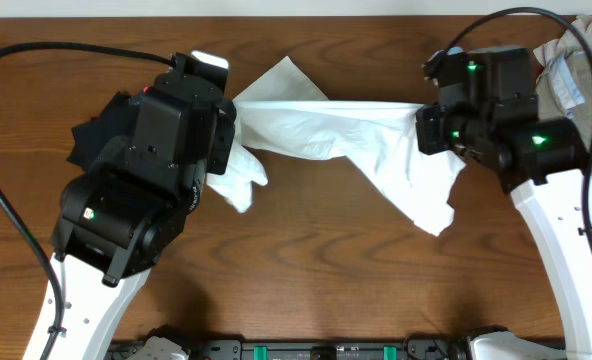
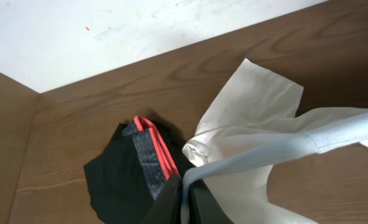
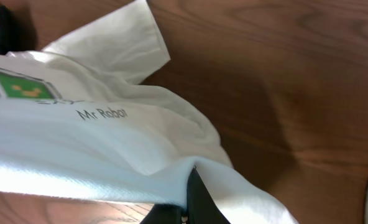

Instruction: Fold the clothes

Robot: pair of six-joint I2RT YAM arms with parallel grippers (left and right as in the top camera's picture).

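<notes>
Since each arm gripped an opposite end, the white T-shirt (image 1: 336, 125) ran as a taut band between them across the middle of the table (image 1: 316, 285), probably to spread it out before laying it flat. The left gripper (image 2: 185, 190) was pinched on a hem edge and the right gripper (image 3: 193, 193) was clamped on bunched cloth. Loose corners drooped onto the wood. The black garment (image 2: 125, 180) lay beside the left arm and the khaki garment (image 1: 566, 70) at the far right, both apart from the shirt.
</notes>
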